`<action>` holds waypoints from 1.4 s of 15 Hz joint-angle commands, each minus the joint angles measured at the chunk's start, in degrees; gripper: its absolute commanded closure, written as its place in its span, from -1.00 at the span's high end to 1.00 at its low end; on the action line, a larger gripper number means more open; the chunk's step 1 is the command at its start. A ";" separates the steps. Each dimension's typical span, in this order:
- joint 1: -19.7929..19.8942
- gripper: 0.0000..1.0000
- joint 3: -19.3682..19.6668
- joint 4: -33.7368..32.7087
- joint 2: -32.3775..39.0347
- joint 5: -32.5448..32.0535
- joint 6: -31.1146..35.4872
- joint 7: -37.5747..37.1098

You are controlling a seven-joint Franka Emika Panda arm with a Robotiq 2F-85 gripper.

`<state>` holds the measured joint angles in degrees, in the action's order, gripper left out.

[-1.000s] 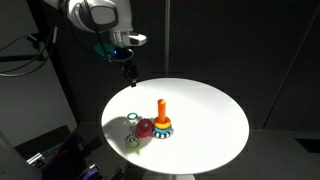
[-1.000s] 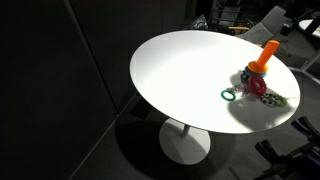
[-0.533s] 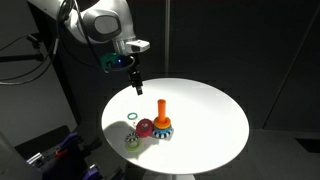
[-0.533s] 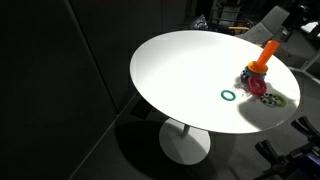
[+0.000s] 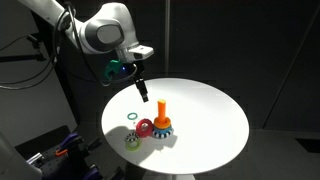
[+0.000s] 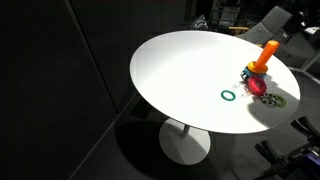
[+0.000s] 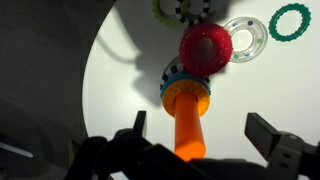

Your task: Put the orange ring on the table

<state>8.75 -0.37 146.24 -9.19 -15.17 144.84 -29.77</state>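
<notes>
Gripper (image 5: 142, 93) is open: jaws spread wide, nothing held. In the wrist view (image 7: 197, 124) the two fingers (image 7: 270, 137) sit at the bottom edge with a clear gap between them. It hangs over the table (image 5: 210, 105), off the surface and touching nothing. Orange ring (image 7: 187, 95) is not on the tabletop. It's threaded on the orange peg (image 7: 190, 128), low at its foot, resting on a blue toothed piece (image 7: 172, 72). From the wrist camera the peg lines up in the gap between the fingers, below them and apart from both. In an exterior view the orange ring (image 5: 163, 125) and orange peg (image 5: 162, 108) are lower than the gripper and off to one side, near but with clear air between. Red ring (image 7: 205, 47) lies past the peg from the gripper, right against the blue piece. A clear ring (image 7: 245, 34) is just beside the red ring, and a green ring (image 7: 291, 20) is further out beyond that, flat on the white top. In an exterior view the green ring (image 5: 132, 116) is roughly under the gripper and the red ring (image 5: 146, 127) is beside the peg's foot. In the view where I can't pick out the gripper, I see the table (image 6: 180, 70), orange peg (image 6: 266, 55), green ring (image 6: 229, 96) and red ring (image 6: 258, 87). The orange ring is around the peg's foot there.
</notes>
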 commanded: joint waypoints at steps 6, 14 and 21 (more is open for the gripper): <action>0.39 1.00 0.96 0.72 1.90 -1.50 3.80 -1.17; 0.92 1.00 1.80 1.14 2.61 -1.38 6.09 -0.37; 0.79 1.00 5.19 2.98 4.81 3.07 12.86 5.05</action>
<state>9.51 3.56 148.17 -5.24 -15.37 154.43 -28.92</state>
